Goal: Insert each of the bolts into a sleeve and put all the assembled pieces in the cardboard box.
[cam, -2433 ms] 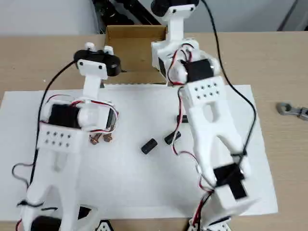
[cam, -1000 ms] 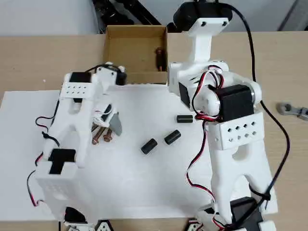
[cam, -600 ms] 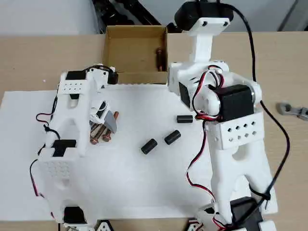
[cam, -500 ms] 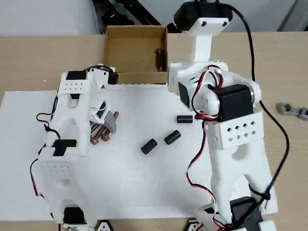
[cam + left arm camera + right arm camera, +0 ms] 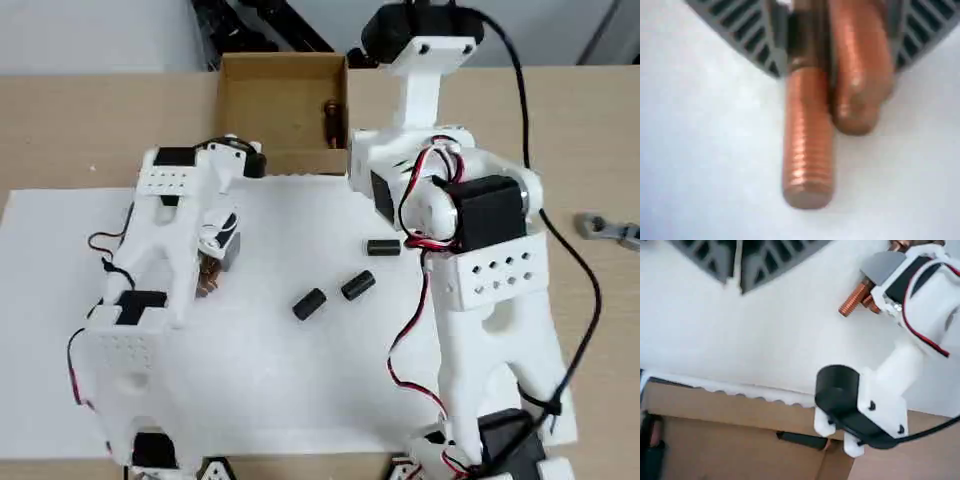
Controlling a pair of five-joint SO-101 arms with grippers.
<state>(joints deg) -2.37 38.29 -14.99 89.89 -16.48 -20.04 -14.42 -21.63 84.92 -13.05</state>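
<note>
Three copper bolts [image 5: 807, 150] lie bunched together on the white paper, and my left gripper [image 5: 837, 70] is shut on them, one grey finger [image 5: 747, 45] against each outer side. From above, this gripper [image 5: 213, 262] covers most of the bolts [image 5: 208, 283]. Three black sleeves [image 5: 383, 247], [image 5: 358, 286], [image 5: 310, 303] lie loose mid-sheet. The cardboard box [image 5: 250, 70] at the back holds two assembled pieces [image 5: 330, 115]. My right gripper [image 5: 737, 270] hangs shut and empty over the paper near the box wall [image 5: 715, 405]; its view shows the left gripper's bolts [image 5: 855, 297].
The white paper sheet [image 5: 300, 400] covers the table between both arms, with free room at its front. A metal wrench [image 5: 605, 228] lies on the wood at the far right. The right arm's body [image 5: 480, 260] stands close beside the sleeves.
My left gripper has shifted slightly right and closed over the three bolts. Since 2.4 s ago the right arm has swung back from the box, leaving an assembled piece inside, and has since stayed still.
</note>
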